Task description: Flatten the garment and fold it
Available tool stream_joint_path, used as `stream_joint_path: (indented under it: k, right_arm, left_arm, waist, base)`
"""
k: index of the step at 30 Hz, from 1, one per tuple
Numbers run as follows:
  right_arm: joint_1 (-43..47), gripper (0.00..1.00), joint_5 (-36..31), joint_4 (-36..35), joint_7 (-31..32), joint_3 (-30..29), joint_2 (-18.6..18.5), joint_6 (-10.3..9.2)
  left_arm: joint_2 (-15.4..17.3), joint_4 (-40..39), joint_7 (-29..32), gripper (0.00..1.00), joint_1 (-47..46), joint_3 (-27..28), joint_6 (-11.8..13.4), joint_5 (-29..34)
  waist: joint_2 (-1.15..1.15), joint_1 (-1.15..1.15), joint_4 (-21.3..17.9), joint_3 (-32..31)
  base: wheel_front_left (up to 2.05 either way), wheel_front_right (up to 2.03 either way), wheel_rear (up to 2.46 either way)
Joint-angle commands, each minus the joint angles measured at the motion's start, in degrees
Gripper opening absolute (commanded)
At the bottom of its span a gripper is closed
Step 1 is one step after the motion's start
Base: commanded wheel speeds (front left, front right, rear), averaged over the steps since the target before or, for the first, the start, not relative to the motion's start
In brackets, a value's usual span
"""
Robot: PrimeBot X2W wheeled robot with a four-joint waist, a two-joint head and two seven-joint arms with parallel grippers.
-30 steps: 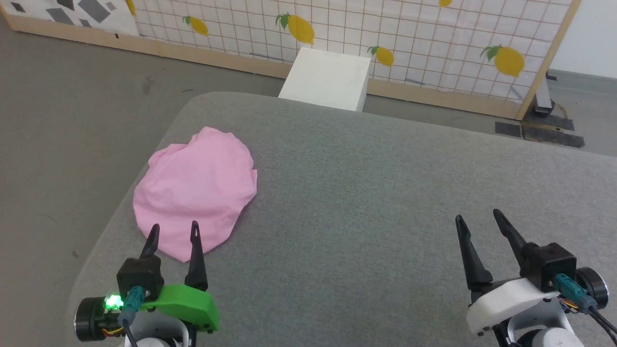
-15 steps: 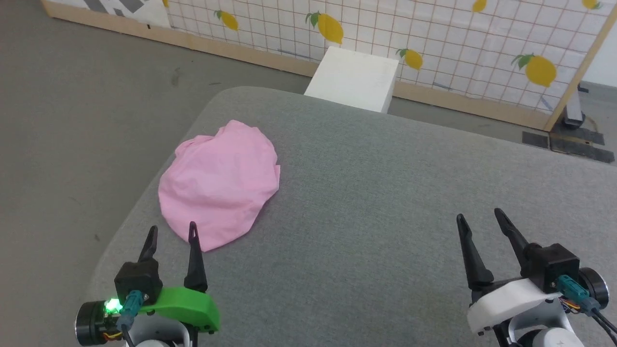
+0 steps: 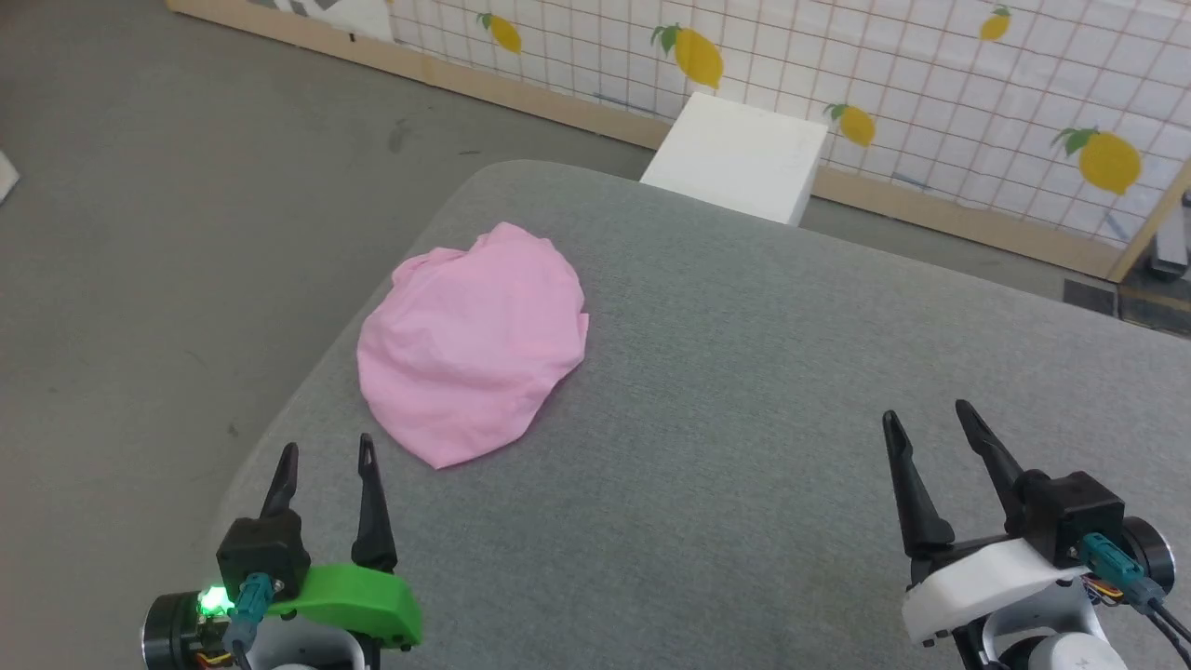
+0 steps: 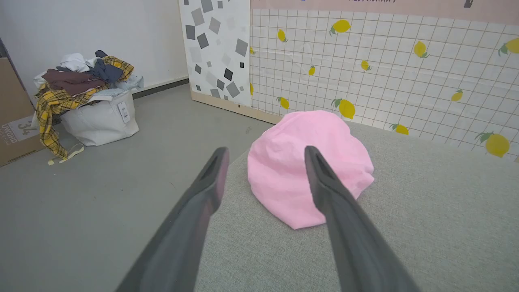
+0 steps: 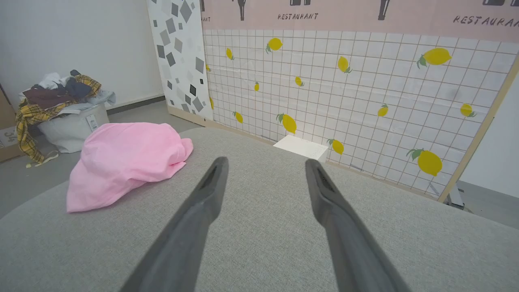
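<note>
both wide, both empty: my left end effector (image 3: 327, 444) points at the crumpled light pink thin-cloth garment (image 3: 475, 344), heaped near the left edge of the grey fabric-covered desk (image 3: 744, 419), probably to grab it; my right end effector (image 3: 926, 410) idles well apart.

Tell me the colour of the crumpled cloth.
The crumpled soft cloth garment is plain light pink; head view shows it best.
</note>
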Motion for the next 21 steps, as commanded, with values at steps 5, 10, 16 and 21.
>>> stream_joint_path:
  k: [5, 10, 16, 21]
  right_arm:
    - [-0.9, 1.00, 0.6, 0.2, -0.8, 0.1, 0.0, -0.07]
    - [-1.1, 1.00, 0.8, 0.4, -1.1, 0.0, 0.0, -0.08]
    - [-1.1, 1.00, 0.9, 0.3, -1.4, 0.0, 0.0, -0.08]
    - [-1.2, 1.00, 1.0, 0.2, -1.4, 0.1, 0.0, -0.08]
  left_arm:
    - [0.6, 0.3, -1.0, 1.00, 0.9, -0.7, 1.1, -1.1]
    - [1.0, 0.6, -1.6, 1.00, 1.0, -1.3, 1.8, -1.7]
    - [1.3, 0.9, -2.3, 1.00, 1.0, -2.1, 2.6, -2.4]
    - [1.5, 0.9, -2.9, 1.00, 1.1, -2.5, 3.3, -3.1]
  waist:
    - [0.00, 0.00, 1.7, 0.0]
    - [0.00, 0.00, 3.0, -0.1]
    - [0.00, 0.00, 4.6, 0.0]
    - [0.00, 0.00, 5.8, 0.3]
  base:
    - [0.00, 0.00, 0.00]
    - [0.00, 0.00, 0.00]
    - [0.00, 0.00, 0.00]
    - [0.00, 0.00, 0.00]
